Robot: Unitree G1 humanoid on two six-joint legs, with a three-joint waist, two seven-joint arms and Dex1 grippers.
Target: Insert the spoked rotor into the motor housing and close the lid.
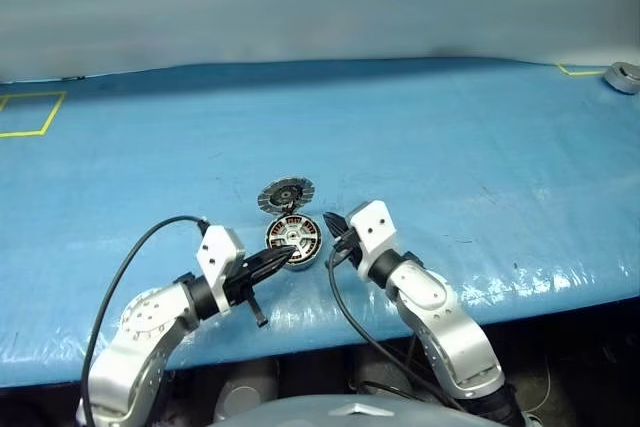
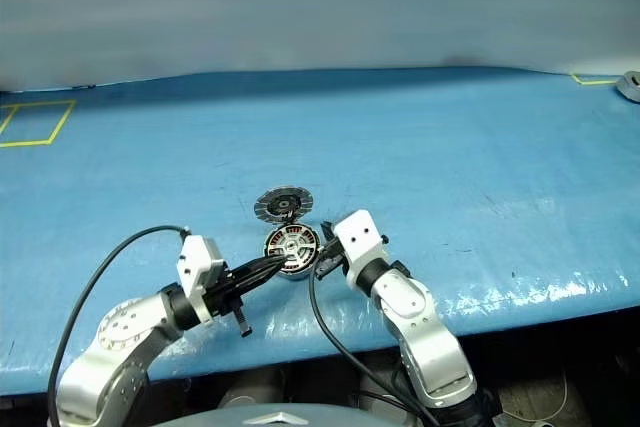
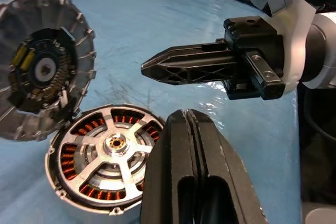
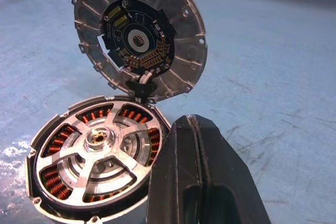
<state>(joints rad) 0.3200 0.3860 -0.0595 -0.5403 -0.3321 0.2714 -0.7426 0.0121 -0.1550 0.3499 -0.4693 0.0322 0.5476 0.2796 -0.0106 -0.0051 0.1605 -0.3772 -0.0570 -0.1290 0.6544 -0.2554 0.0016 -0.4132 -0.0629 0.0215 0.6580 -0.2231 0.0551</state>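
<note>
Closed left end effector [image 3: 191, 124] beside motor housing [image 3: 102, 158].

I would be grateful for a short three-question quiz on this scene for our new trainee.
1. True or false: the spoked rotor already sits inside the motor housing.
2. Multiple choice: the lid is (A) shut flat on the housing, (B) open and raised, joined at the housing's edge, (C) lying apart on the blue table.
3. Short answer: are the left pincer and the right pincer open or shut?

Key
1. True; its silver spokes lie over the copper windings.
2. B; its inner face with the dark centre shows.
3. Both shut, holding nothing, each close beside the housing.
</note>
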